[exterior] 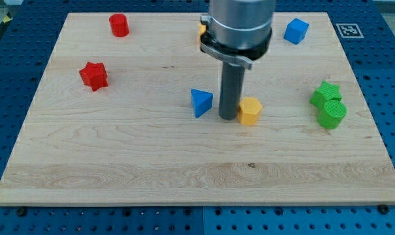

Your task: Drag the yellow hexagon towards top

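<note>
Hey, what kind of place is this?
Likely a robotics lab bench: a pale wooden board on a blue perforated table, small coloured blocks like the yellow hexagon block, and my tip beside it.

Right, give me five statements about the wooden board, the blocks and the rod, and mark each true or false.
1. My tip stands just left of the yellow hexagon block. True.
2. The blue triangular block lies right of the yellow hexagon. False: it lies to the view's left of the rod.
3. Two green blocks sit together near the view's right edge. True.
4. The red star-shaped block touches the red cylinder block. False: they are apart.
5. The blue cube block lies near the view's bottom. False: near the top.
</note>
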